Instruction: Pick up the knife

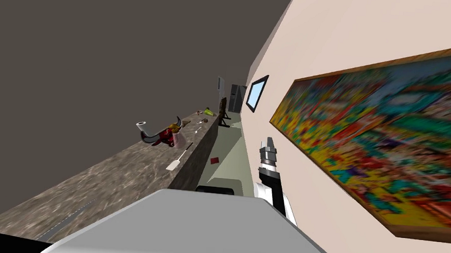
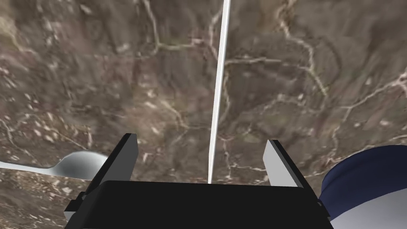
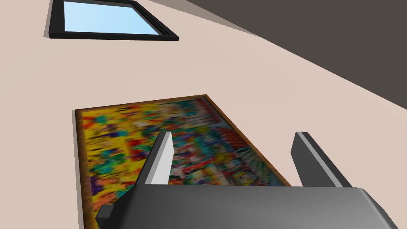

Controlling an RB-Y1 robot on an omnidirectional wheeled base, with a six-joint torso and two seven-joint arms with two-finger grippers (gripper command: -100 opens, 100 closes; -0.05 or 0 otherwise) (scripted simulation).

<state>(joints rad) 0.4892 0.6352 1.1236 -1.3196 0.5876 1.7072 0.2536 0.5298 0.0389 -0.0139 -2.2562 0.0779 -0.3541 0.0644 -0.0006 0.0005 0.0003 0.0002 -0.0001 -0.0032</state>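
Spoon [image 2: 79,163], blue-white round obj [image 2: 369,191] flank L fingers [image 2: 126,159]; knife [image 2: 218,99] btwn, counter [image 2: 298,79] open ahead.

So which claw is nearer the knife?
Left. The left claw straddles the knife on the counter, open; the right claw hangs open off the counter, toward the painting.

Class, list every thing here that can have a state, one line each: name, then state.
left hand: open, a finger on either side of the knife, not gripping it.
knife: lying flat on the marbled counter, not picked up.
right hand: open, holding nothing.
spoon: lying on the counter beside the left hand.
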